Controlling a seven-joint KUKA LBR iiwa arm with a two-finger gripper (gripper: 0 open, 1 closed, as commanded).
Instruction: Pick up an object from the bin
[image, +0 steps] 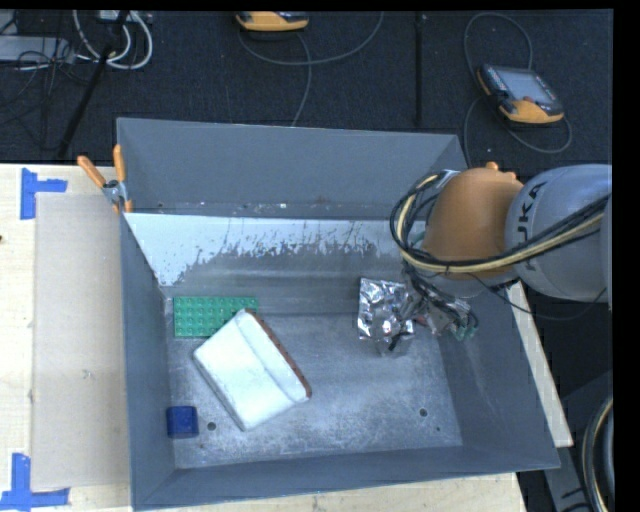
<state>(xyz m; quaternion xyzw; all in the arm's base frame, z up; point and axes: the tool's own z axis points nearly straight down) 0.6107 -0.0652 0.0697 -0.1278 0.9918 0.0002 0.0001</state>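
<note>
The gripper (408, 332) was down in the grey bin (300, 200), right against a crumpled wad of silver foil (376, 303) on its side away from the arm. Whether it was open or closed could not be told. Well beyond the foil lay a white pad (248, 372), a green studded plate (203, 314) and a small blue cube (181, 421).

Green plate (213, 315) (studded), white pad (248, 372), blue cube (181, 421), silver foil (383, 310).

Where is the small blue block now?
The small blue block lies near the front left corner of the bin in the camera view, just left of the white slab, apart from it.
</note>
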